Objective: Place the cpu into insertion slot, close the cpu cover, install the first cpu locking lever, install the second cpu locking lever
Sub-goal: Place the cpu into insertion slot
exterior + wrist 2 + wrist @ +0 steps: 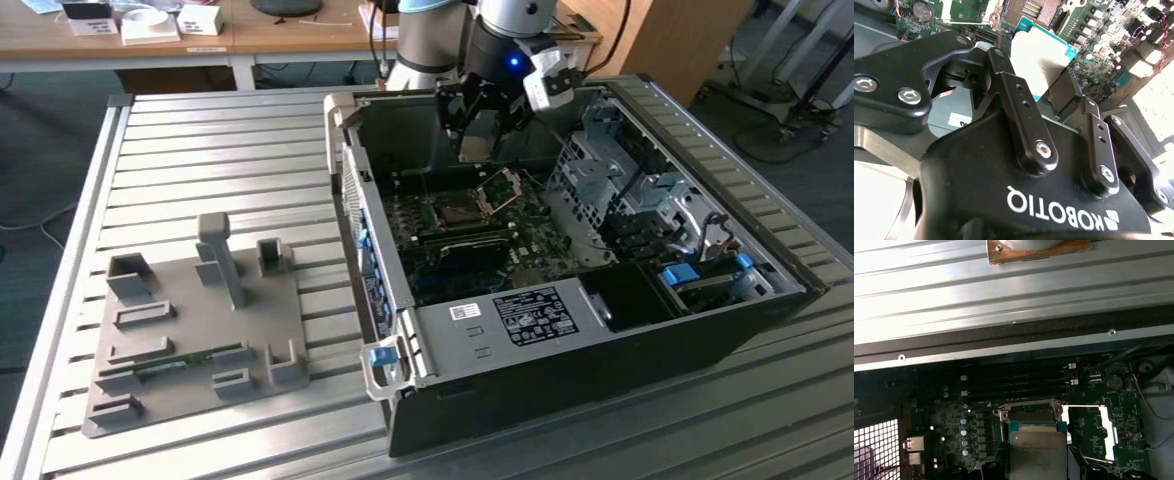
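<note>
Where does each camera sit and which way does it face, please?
Exterior view: off the arm, high, looking down into the open black computer case; the arm and black gripper show.
Second wrist view: on the wrist, looking along the gripper's body to the flat silvery-grey square cpu it holds.
First wrist view: on the wrist, facing the green motherboard; fingertips flank the cpu.
Both wrist views share cpu and motherboard.

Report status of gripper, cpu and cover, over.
Gripper shut on cpu, held over socket. Cpu cover open, swung aside. Nothing seen blocking the socket.
</note>
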Controlling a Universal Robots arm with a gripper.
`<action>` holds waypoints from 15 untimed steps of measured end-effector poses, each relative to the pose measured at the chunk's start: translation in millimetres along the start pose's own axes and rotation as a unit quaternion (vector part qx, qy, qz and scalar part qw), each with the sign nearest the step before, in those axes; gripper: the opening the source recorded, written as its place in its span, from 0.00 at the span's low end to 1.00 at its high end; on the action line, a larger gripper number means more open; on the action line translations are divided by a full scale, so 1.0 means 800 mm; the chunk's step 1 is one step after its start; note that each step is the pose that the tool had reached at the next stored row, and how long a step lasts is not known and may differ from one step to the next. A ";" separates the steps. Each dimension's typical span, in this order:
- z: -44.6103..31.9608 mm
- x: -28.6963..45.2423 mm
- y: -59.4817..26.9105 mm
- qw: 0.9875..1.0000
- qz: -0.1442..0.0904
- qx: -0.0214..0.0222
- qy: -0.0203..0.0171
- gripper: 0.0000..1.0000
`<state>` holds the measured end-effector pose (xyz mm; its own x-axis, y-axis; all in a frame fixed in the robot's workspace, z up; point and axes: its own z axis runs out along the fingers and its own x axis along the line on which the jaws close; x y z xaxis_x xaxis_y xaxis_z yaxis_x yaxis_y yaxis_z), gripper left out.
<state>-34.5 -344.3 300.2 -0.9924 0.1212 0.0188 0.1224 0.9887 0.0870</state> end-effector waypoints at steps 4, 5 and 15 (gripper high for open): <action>0.0001 0.0000 0.000 1.000 0.005 0.000 0.000 0.54; 0.0001 0.0000 0.000 1.000 0.008 0.000 -0.001 0.54; 0.0004 0.0000 0.000 1.000 0.025 0.000 -0.002 0.54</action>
<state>-34.5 -344.2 299.9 -0.9852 0.1701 0.0188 0.1711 0.9814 0.0870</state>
